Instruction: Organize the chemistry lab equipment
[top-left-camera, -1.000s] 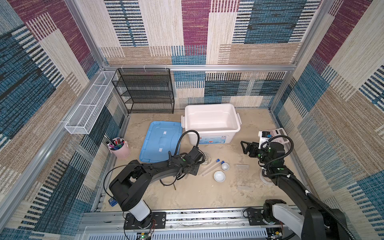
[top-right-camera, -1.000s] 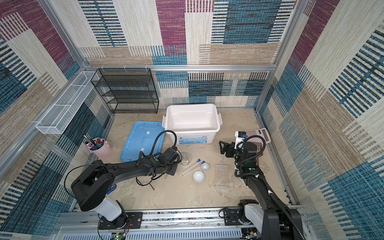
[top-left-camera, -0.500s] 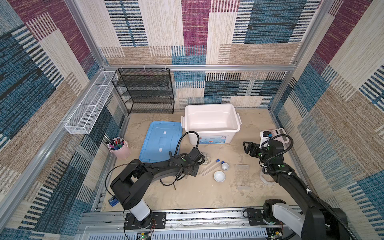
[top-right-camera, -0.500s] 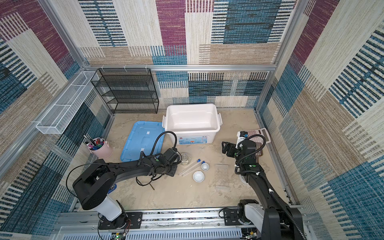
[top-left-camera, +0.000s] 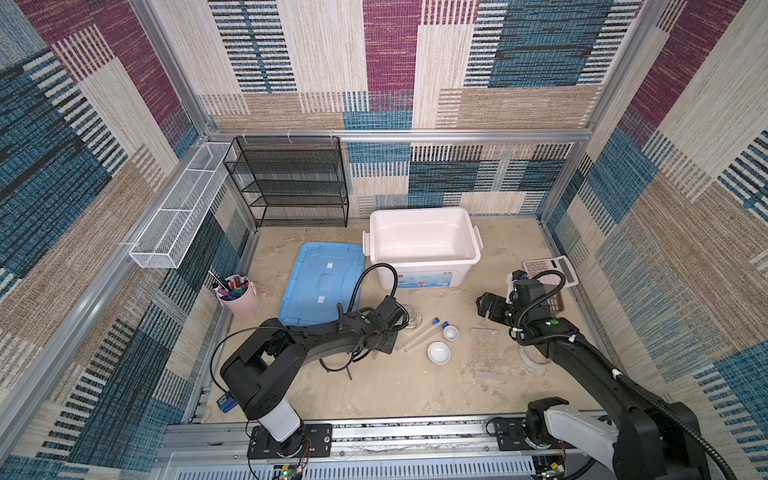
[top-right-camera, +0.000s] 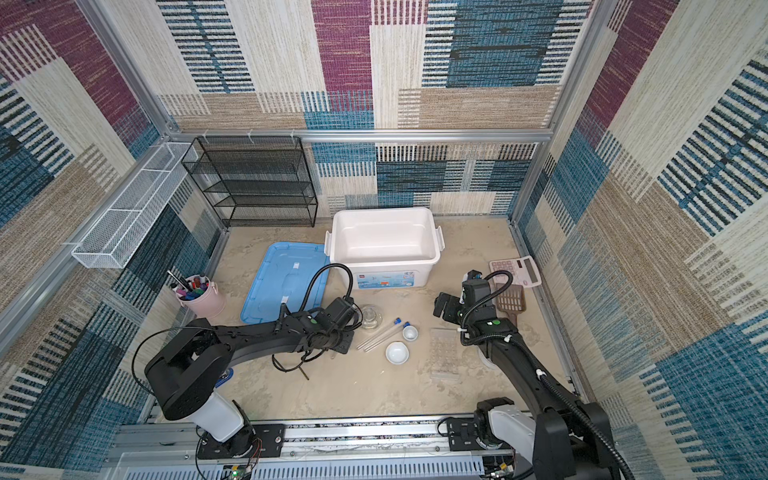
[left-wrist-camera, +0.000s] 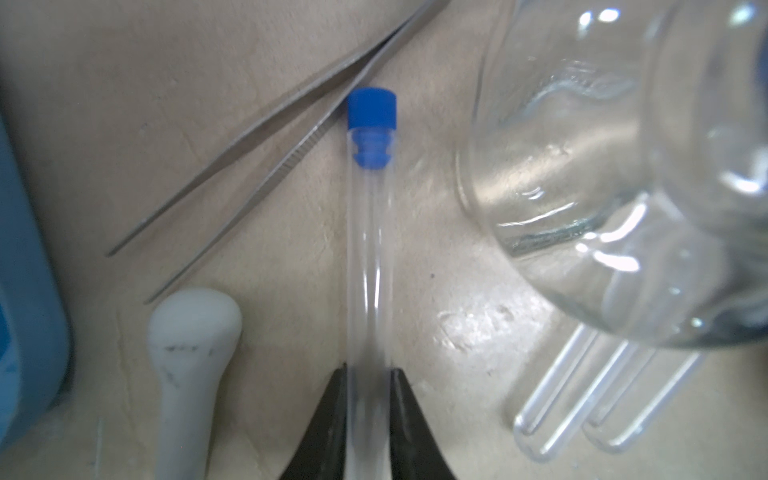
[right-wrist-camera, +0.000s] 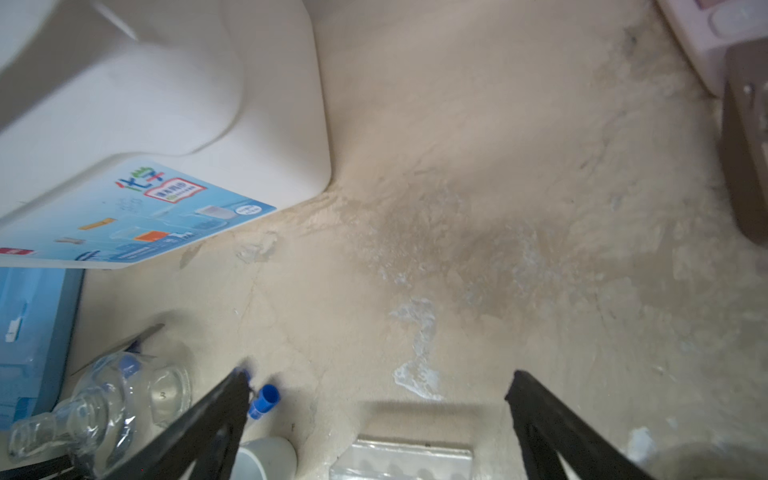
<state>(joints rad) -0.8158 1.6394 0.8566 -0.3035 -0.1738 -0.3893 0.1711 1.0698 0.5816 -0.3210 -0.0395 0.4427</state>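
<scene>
Tan table (top-left-camera: 395, 395), bare room near the front edge.
Pinching a blue-capped tube (left-wrist-camera: 370, 249) between tweezers (left-wrist-camera: 305, 145) and flask (left-wrist-camera: 602, 187) with the left gripper (left-wrist-camera: 368, 376); holding the right gripper (right-wrist-camera: 378, 382) wide open, empty.

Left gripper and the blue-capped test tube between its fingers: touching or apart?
Touching. The left wrist view shows the left gripper fingers pressed against the test tube.
</scene>
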